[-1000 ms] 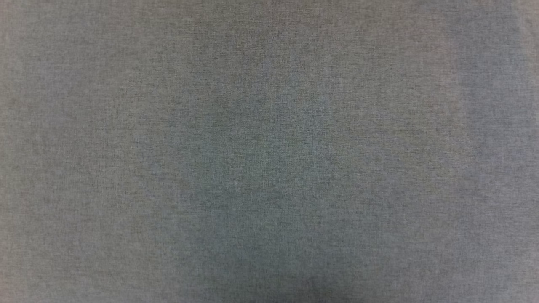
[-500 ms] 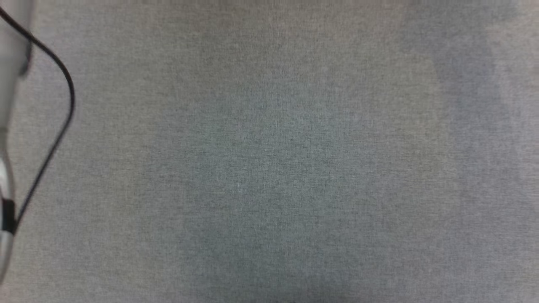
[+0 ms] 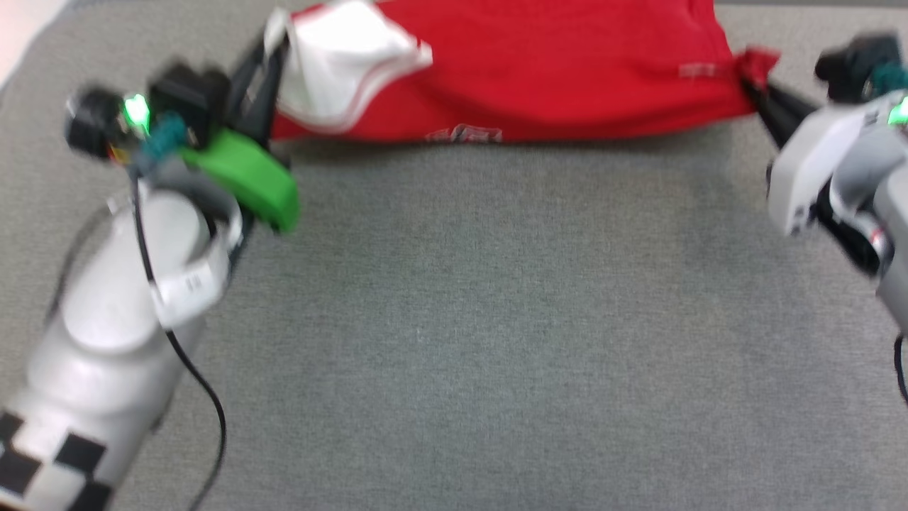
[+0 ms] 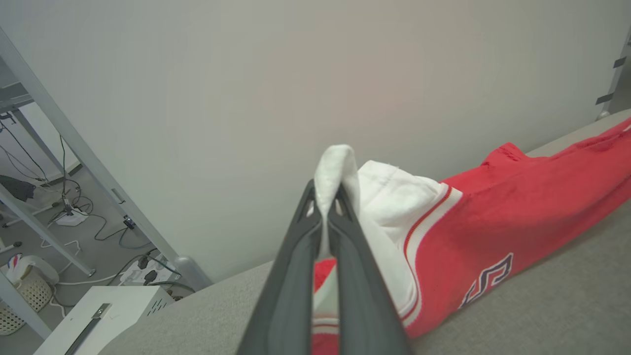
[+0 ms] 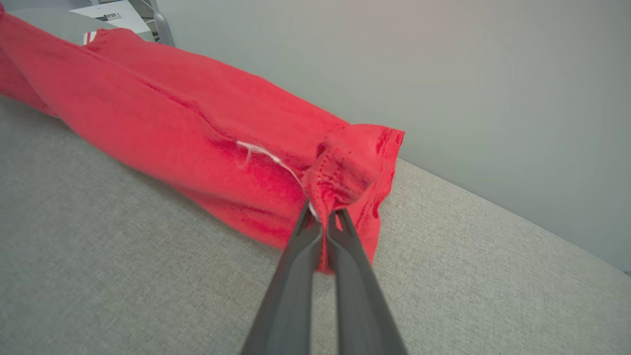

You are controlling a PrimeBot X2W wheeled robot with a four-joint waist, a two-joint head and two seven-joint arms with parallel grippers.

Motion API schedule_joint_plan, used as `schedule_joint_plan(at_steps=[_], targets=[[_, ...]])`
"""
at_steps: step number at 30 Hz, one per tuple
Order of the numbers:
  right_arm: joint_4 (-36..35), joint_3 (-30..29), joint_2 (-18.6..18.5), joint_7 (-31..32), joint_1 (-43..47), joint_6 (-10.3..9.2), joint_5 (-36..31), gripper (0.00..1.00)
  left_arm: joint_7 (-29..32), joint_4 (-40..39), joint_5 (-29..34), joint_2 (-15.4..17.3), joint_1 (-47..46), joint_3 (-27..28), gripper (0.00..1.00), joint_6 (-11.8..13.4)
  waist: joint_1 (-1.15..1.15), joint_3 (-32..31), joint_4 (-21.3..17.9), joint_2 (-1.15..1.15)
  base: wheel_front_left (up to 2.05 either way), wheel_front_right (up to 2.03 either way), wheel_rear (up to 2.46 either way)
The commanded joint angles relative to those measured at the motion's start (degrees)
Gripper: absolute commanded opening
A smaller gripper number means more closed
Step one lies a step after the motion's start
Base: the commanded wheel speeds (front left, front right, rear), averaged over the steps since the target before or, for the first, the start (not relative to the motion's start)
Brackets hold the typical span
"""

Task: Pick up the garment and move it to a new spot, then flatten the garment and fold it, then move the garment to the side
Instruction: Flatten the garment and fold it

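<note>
The garment (image 3: 553, 78) stretches across twelve o'clock over the grey table (image 3: 454, 341), its top edge cut off and my head view blurred. My left gripper (image 4: 325, 199) pinches its white sleeve at ten o'clock, and my right gripper (image 5: 323, 219) pinches a red corner at two.

Grey cloth tabletop (image 3: 454, 319), pale wall (image 4: 296, 74)

Open grey tabletop (image 3: 461, 319) in front; garment (image 3: 553, 71) across the far edge, wall (image 4: 345, 74) behind

Red garment (image 3: 553, 78), white red-striped sleeve (image 3: 340, 64); speckled grey table cover (image 3: 461, 319)
</note>
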Motion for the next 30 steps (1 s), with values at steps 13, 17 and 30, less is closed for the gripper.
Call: schedule_joint_plan(at_steps=[13, 17, 30], targets=[[-8.8, 1.0, -6.3, -0.3, 25.2, -0.04, 5.2, 0.00, 2.5, -12.7, -6.8, 5.1, 32.1, -3.0, 0.00, 7.2, 0.00, -13.8, 1.0, 0.28, 0.00, 0.00, 0.00], [-10.9, -1.4, -7.1, -0.4, 32.3, -0.04, 5.8, 0.00, 2.7, -14.9, -8.7, 5.7, 38.8, -3.5, 0.00, 9.0, 0.00, -15.7, 1.2, 0.28, 0.00, 0.00, 0.00], [-24.2, -16.3, -6.6, 5.2, 57.7, -0.04, 1.9, 0.00, 6.1, -21.5, -11.5, 8.3, 53.6, -6.5, 0.00, 14.2, 0.00, -18.4, 1.3, 0.28, 0.00, 0.00, 0.00]])
